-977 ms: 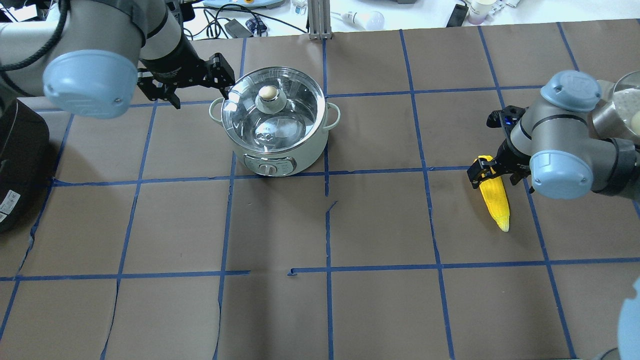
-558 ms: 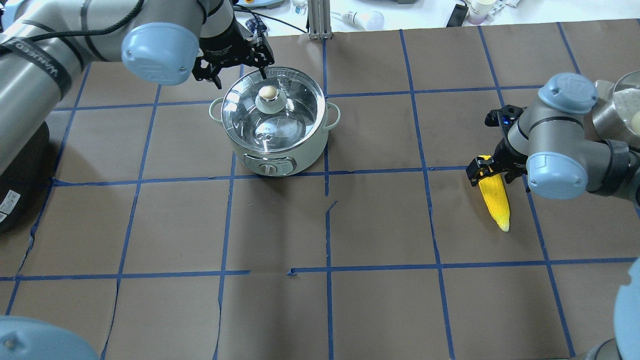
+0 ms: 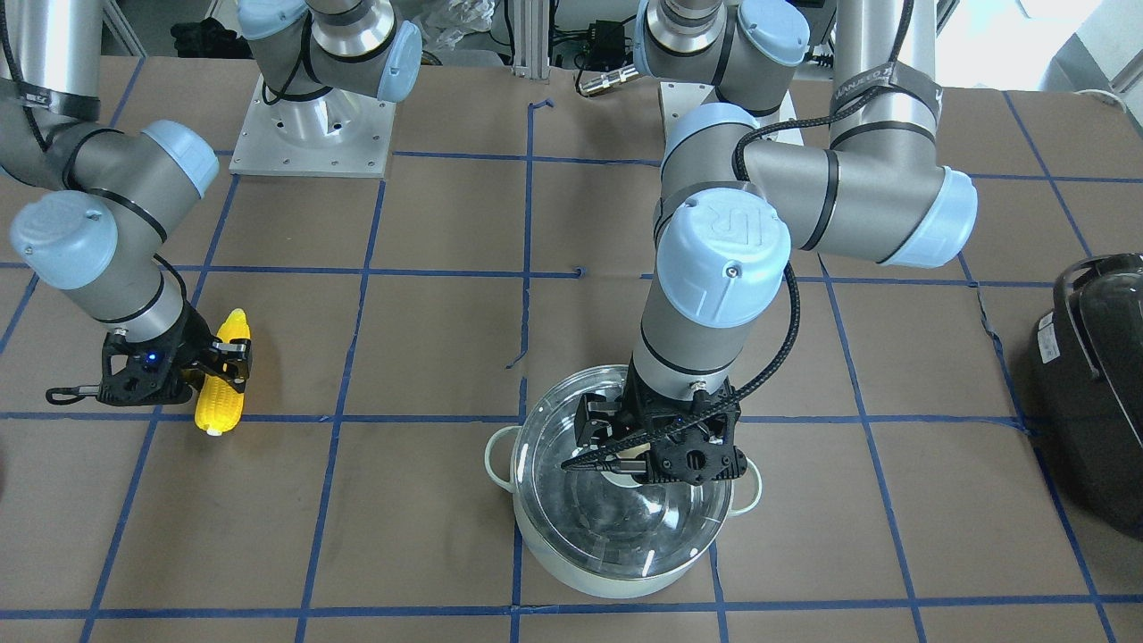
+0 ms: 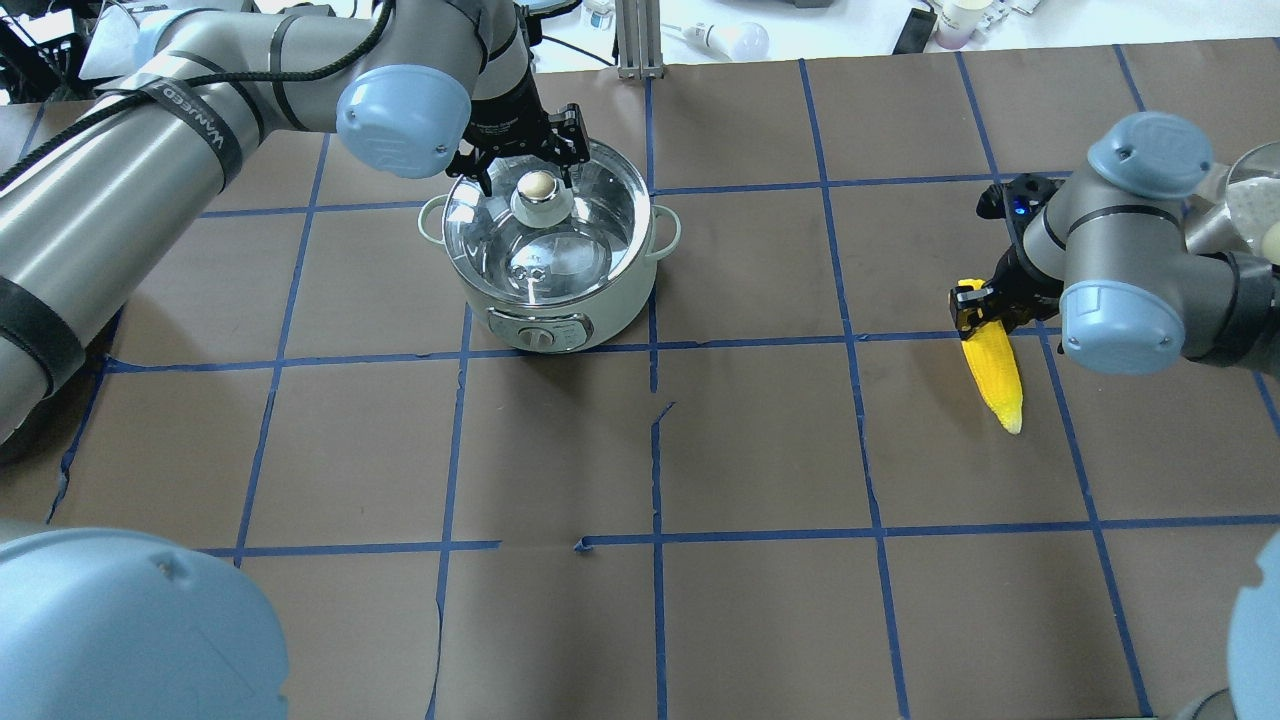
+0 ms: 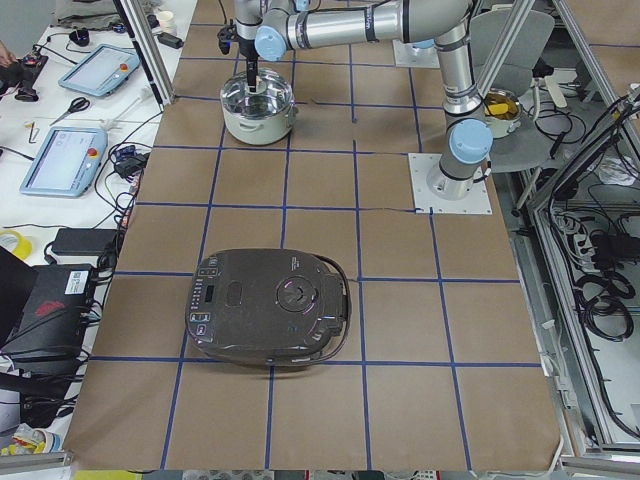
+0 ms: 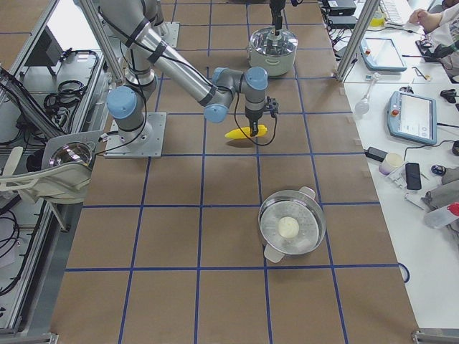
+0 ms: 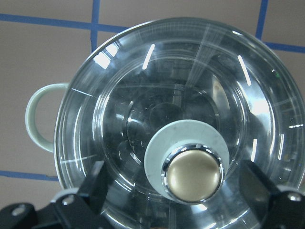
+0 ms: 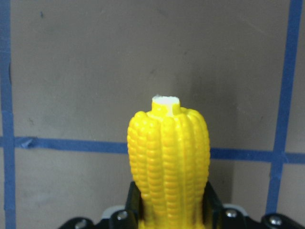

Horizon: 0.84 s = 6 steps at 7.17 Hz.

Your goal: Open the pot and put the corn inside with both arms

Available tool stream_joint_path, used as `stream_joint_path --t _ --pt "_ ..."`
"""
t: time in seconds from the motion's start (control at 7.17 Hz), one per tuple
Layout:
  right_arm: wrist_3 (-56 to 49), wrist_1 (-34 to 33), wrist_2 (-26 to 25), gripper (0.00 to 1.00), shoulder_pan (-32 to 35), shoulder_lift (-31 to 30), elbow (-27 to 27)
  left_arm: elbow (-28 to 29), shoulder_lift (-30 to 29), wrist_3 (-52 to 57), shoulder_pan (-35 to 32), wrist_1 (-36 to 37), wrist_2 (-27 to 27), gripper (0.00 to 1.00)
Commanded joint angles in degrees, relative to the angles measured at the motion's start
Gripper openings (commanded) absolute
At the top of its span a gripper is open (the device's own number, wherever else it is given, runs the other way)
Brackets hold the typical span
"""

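The mint-green pot (image 4: 545, 300) stands at the far left-middle of the table with its glass lid (image 4: 595, 215) on it. My left gripper (image 4: 528, 168) is open just above the lid. Its fingers (image 7: 95, 183) stand on either side of the brass knob (image 7: 193, 174) without touching it. The yellow corn (image 4: 997, 375) is at the right, pointed tip toward the robot. My right gripper (image 4: 985, 310) is shut on its thick end, and the right wrist view shows the corn (image 8: 167, 157) pinched between both fingers. The exterior right view shows the corn (image 6: 246, 132) slightly above the table.
A large black appliance (image 5: 270, 305) sits at the table's left end and also shows in the front-facing view (image 3: 1094, 384). A steel pot (image 6: 290, 229) holding a white lump stands at the right end. Cables and small items lie beyond the far edge.
My left gripper has swung right from beside the pot's left rim to over the lid knob. My right gripper has closed on the corn and shifted it slightly farther away.
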Motion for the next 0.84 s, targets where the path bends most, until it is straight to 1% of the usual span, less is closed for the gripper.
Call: stream_joint_path --t 0.0,0.14,0.28,0.42,0.56,0.7 --pt "8.4 5.1 -2.7 0.0 7.6 0.0 -9.6 0.0 -0.6 0.6 -0.1 0.4 -0.2 0.79" --pt "16.1 11.9 -2.4 0.0 12.6 0.1 -16.4 0.1 -0.8 0.1 -0.1 0.5 -0.4 0.65" --pt "24.8 18.9 -1.9 0.0 16.7 0.8 -24.1 0.1 -0.8 0.2 -0.1 0.5 -0.4 0.43" --pt "27.9 20.7 -1.8 0.0 18.8 2.8 -29.4 0.2 -0.8 0.1 -0.1 0.5 -0.4 0.26" --pt "28.0 20.5 -1.5 0.0 19.3 5.2 -30.9 0.3 -0.6 0.0 -0.2 0.4 -0.4 0.01" --pt "28.0 20.4 0.3 0.0 19.3 5.5 -30.9 0.7 0.1 0.0 -0.2 0.4 -0.4 0.0"
